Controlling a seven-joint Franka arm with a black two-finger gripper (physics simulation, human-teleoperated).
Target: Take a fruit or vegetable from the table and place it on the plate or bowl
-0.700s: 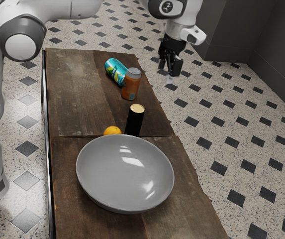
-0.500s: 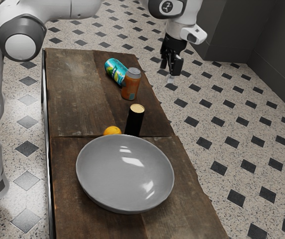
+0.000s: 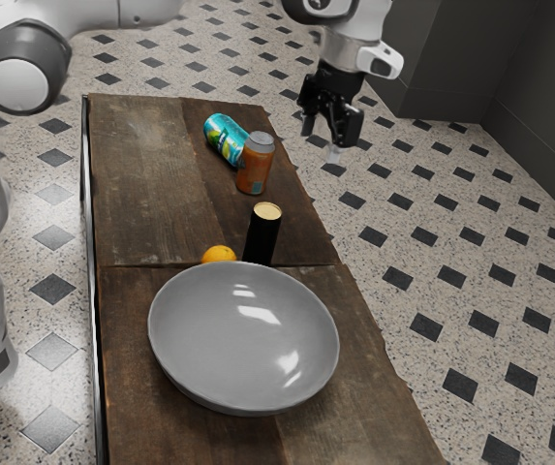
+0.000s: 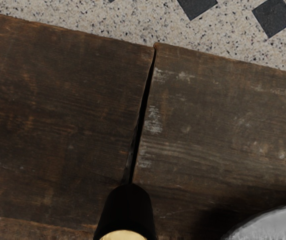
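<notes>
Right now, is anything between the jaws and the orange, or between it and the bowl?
The black canister stands close beside the orange, toward the jaws; the orange bottle stands farther along that line. Nothing visible lies between orange and bowl.

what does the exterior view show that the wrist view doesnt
Exterior view, beyond the wrist view: the open, empty pincer, the orange beside the grey bowl, an upright orange bottle, and a teal can lying on its side next to the bottle. Wrist view, beyond the exterior: pale scuffs in the wood along the gap between planks. Both: the wooden table, the black tan-topped cylinder, the grey bowl (just an edge of it in the wrist view), and the tiled floor.
</notes>
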